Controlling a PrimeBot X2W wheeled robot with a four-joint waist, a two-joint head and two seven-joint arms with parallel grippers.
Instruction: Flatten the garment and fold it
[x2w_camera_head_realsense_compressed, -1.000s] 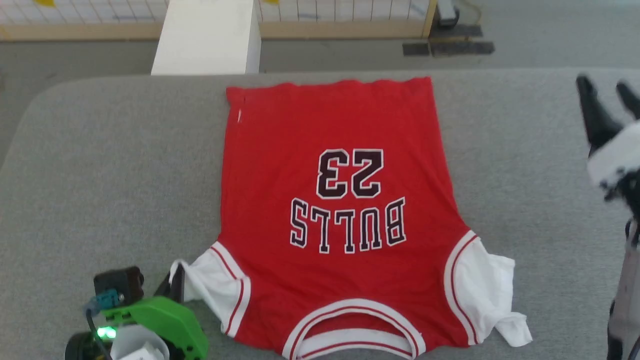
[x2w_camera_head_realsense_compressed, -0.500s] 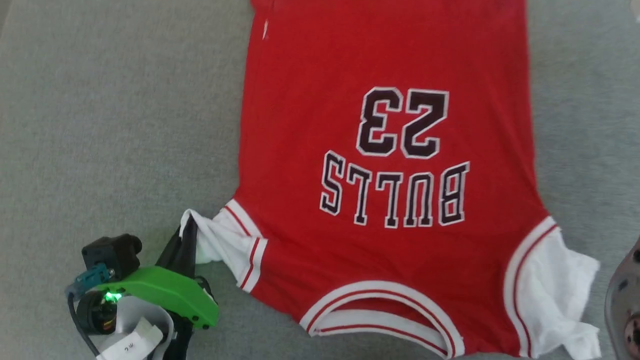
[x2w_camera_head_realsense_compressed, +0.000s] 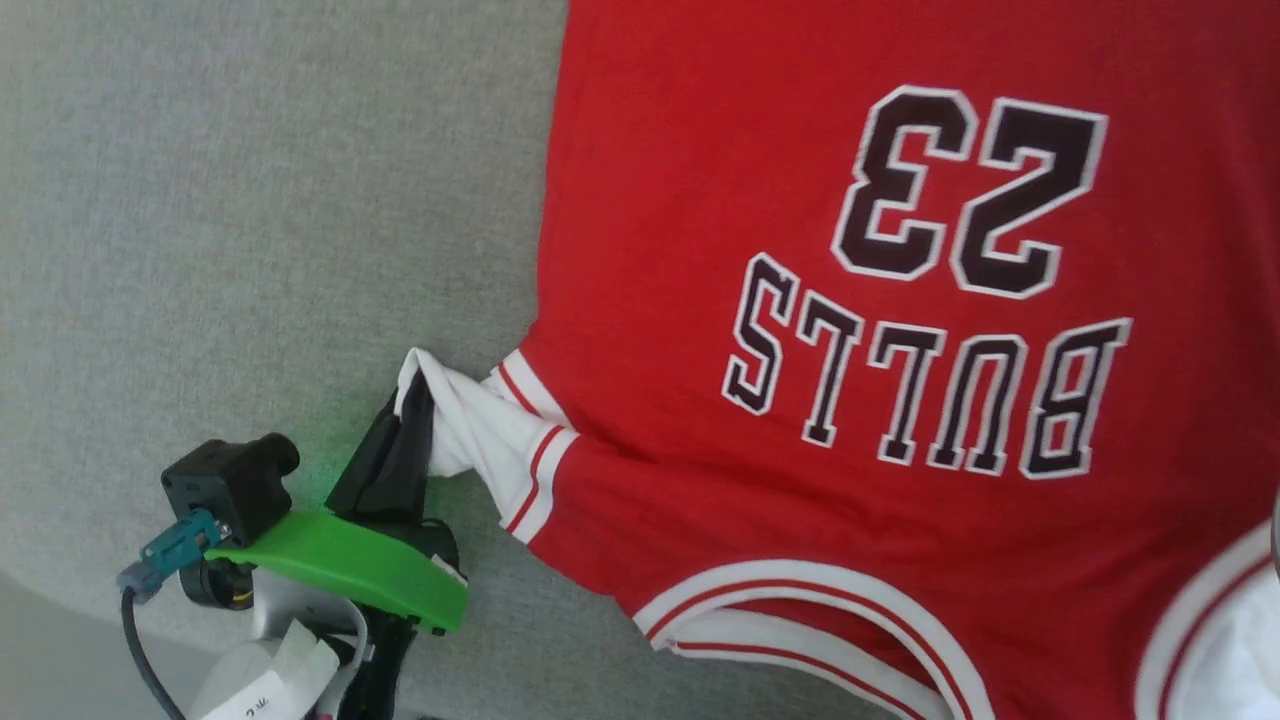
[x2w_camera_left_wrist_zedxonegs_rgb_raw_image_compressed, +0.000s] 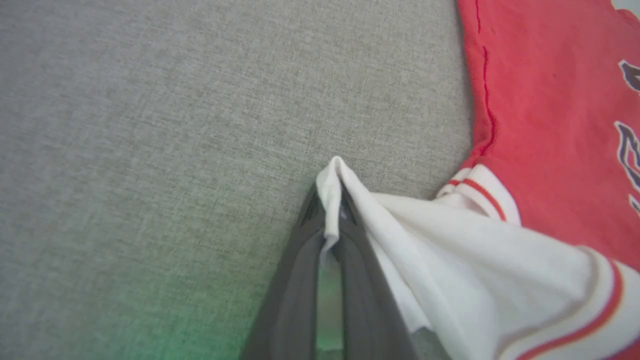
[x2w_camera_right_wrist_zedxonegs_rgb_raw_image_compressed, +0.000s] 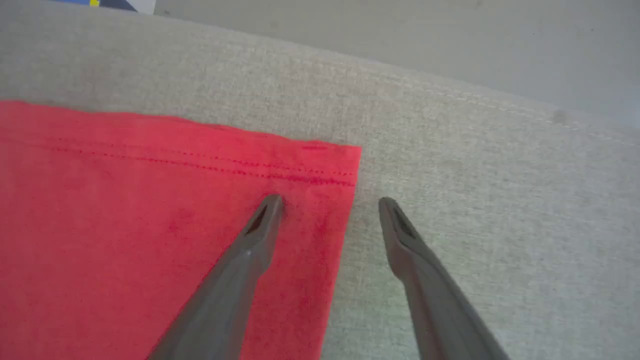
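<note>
The garment (x2w_camera_head_realsense_compressed: 800, 500) lies printed side up on the grey counter (x2w_camera_head_realsense_compressed: 250, 200), and its red body looks mostly smooth. The left gripper (x2w_camera_left_wrist_zedxonegs_rgb_raw_image_compressed: 327, 200) has its fingers pressed together on the edge of the white sleeve (x2w_camera_left_wrist_zedxonegs_rgb_raw_image_compressed: 450, 240), which is bunched and a little raised. The right gripper (x2w_camera_right_wrist_zedxonegs_rgb_raw_image_compressed: 330, 202) hovers at the hem corner (x2w_camera_right_wrist_zedxonegs_rgb_raw_image_compressed: 340, 165) with fingers apart, one over the cloth and one over the counter. I judge the flattening nearly finished, with this sleeve left to spread, and no fold is made yet
</note>
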